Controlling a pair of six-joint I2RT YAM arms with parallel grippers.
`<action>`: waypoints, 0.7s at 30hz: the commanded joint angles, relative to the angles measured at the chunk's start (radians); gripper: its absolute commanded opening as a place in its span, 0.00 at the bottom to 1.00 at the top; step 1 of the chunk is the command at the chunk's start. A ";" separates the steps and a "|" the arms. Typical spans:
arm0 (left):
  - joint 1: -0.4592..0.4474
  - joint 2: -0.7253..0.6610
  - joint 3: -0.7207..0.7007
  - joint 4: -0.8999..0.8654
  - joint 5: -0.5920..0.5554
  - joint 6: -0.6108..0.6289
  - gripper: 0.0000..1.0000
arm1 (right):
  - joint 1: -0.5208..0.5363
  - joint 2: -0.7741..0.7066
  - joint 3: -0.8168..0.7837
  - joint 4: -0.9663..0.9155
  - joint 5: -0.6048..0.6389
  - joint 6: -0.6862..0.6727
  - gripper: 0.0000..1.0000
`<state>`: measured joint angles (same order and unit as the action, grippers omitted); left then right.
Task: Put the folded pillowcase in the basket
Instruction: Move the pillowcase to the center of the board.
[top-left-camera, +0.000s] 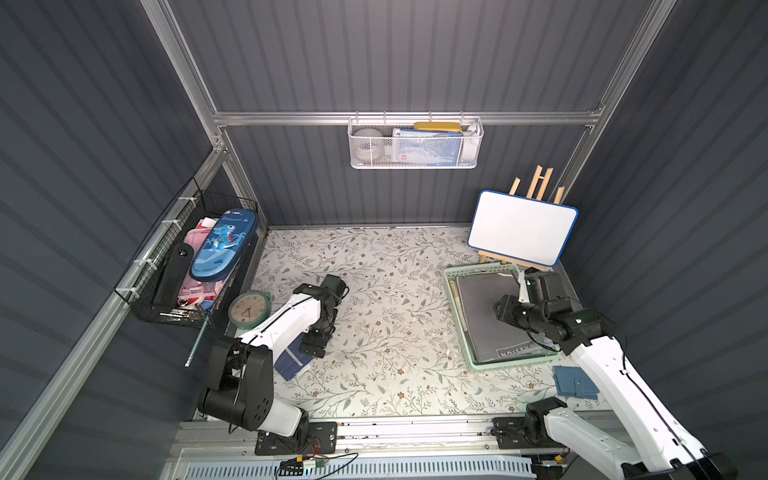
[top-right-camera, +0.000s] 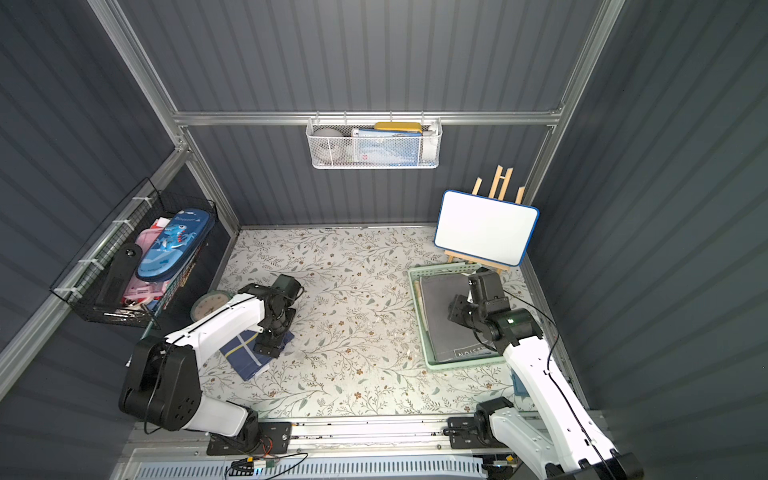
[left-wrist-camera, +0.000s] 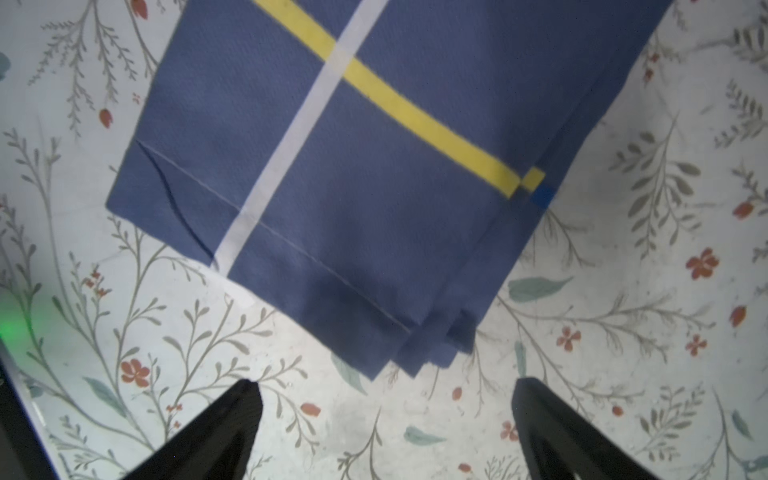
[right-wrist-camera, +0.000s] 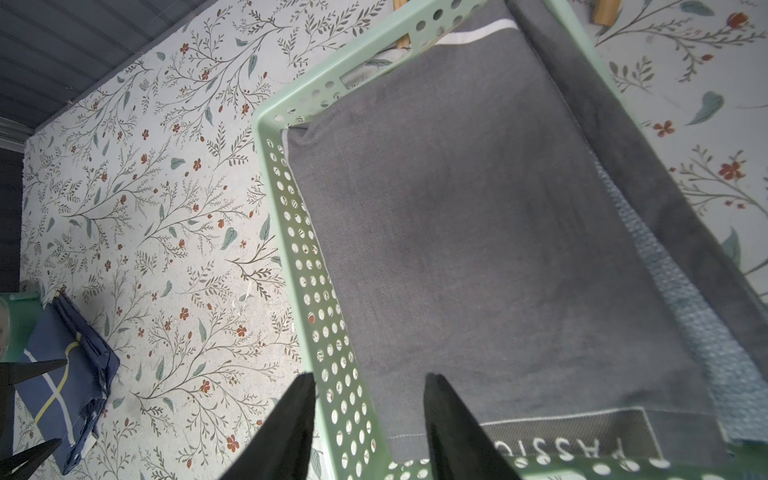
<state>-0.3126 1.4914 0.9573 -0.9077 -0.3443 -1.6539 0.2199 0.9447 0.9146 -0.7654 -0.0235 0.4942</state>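
When going down for the folded pillowcase (left-wrist-camera: 353, 187), leave the left gripper (left-wrist-camera: 386, 384) spread wide, as seen now, holding nothing and hanging just over a corner of the blue cloth. Look for that pillowcase lying flat on the flowery table (top-left-camera: 395, 291), right under the left arm and well apart from the basket (top-left-camera: 455, 320). Aim for the corner with the many folded layers. Slide one finger under the whole pile and bring the other down on top. Pinch every layer, not just the top one, or risk a fold falling open. Lift slowly and stay level. Carry high enough to clear the green rim. Mind the grey cloth (right-wrist-camera: 478, 249) already lying inside the basket; lay the pillowcase flat on top of it. Notice the right gripper (right-wrist-camera: 370, 376) half open, with both fingers hovering above the basket. Probably best to hold the basket still, to stop sliding during the drop. Watch for a bump between the two arms over the basket. Let go only with the pillowcase resting down, then pull straight up.
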 joint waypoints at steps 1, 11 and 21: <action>0.042 0.016 -0.013 0.099 -0.013 0.106 0.99 | 0.004 -0.015 -0.025 0.022 -0.005 -0.013 0.48; 0.076 0.244 0.070 0.182 0.013 0.260 1.00 | 0.004 -0.036 -0.045 0.035 0.002 -0.019 0.48; 0.019 0.362 0.072 0.250 0.159 0.358 0.99 | 0.004 -0.055 -0.039 0.037 0.019 -0.021 0.48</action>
<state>-0.2512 1.7824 1.0637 -0.7071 -0.3191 -1.3552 0.2199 0.8940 0.8726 -0.7410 -0.0212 0.4866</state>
